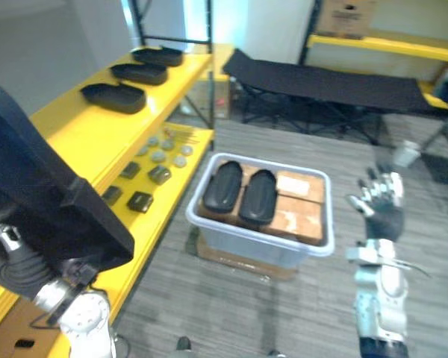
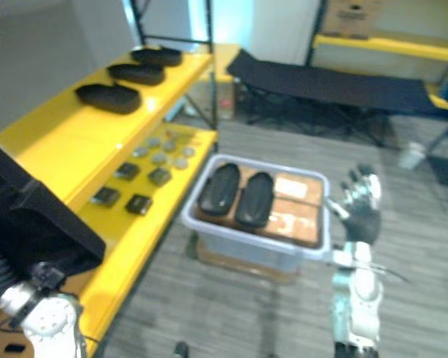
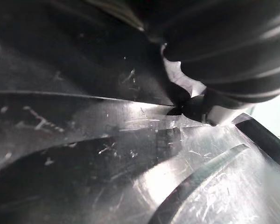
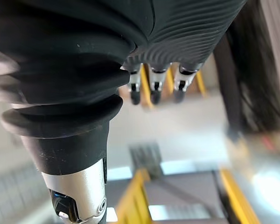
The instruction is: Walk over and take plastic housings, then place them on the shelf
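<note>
Scratched glossy black plastic housing (image 3: 107, 154); smooth translucent plastic crate (image 1: 248, 250).

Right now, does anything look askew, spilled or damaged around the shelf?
Nothing stands out. Three housings lie in a row on the shelf, two more sit side by side in the bin; the right hand is open.

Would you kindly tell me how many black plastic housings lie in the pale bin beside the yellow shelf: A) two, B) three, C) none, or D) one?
A: two black housings lie side by side in the bin, next to the brown cardboard boxes that take up its other half.
</note>
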`<state>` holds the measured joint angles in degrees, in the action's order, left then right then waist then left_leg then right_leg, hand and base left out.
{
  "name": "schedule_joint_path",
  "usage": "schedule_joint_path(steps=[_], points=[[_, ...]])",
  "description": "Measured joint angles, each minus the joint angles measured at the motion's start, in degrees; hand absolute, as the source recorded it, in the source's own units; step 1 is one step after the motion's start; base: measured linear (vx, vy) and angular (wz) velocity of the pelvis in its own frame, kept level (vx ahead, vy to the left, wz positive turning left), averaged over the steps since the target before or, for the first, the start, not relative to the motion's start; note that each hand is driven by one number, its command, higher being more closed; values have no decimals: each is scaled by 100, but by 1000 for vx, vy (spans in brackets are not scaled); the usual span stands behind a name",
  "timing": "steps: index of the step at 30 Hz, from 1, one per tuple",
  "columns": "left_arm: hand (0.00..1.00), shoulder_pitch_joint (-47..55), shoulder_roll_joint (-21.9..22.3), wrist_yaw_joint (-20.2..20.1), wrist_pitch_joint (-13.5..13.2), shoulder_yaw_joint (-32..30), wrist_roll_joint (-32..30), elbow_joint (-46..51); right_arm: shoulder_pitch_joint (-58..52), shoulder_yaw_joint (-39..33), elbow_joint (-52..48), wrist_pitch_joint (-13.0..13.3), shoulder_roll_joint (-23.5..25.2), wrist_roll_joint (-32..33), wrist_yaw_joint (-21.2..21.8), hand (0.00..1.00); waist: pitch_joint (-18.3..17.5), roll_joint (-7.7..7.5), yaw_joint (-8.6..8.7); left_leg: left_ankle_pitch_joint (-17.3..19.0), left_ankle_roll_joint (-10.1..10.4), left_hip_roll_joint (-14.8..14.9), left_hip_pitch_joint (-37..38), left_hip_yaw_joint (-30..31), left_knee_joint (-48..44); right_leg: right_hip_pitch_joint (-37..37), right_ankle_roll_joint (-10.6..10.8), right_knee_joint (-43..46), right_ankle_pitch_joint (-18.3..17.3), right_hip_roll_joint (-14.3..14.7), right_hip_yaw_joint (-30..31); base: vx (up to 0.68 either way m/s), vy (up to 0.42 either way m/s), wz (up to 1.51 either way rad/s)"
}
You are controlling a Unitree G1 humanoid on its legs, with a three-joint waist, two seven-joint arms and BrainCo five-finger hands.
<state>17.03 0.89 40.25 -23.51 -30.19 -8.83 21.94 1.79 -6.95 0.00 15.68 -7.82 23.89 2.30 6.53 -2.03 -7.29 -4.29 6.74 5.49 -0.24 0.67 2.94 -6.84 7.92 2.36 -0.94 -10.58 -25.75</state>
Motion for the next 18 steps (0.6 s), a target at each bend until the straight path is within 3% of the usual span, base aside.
schedule_joint_path(steps=[6, 9, 14, 18], points=[[100, 615, 464, -367, -88, -995, 468, 58, 352, 691, 555, -145, 241, -361, -250, 0, 125, -74, -581, 106, -41, -279, -195, 720, -280, -389, 23, 107, -193, -161, -632, 65, -14, 64], [100, 831, 569, -563, -353, -1205, 795, 216, 388, 944, 557, -230, 336, -603, -326, 0, 131, -157, -708, 238, -57, -396, -316, 918, -501, -436, 7, 249, -334, -247, -713, 25, 13, 40], [100, 880, 583, -754, -650, -1418, 1398, 390, 438, 952, 557, -356, 316, -679, -466, 0, 214, -208, -757, 470, -49, -423, -575, 955, -1003, -412, -1, 301, -449, -236, -701, -10, 6, 2], [100, 881, 582, -783, -645, -1421, 1518, 389, 434, 929, 557, -511, 214, -678, -478, 0, 262, -238, -752, 570, -55, -403, -616, 937, -1176, -402, -41, 335, -510, -224, -660, -28, 5, -4]])
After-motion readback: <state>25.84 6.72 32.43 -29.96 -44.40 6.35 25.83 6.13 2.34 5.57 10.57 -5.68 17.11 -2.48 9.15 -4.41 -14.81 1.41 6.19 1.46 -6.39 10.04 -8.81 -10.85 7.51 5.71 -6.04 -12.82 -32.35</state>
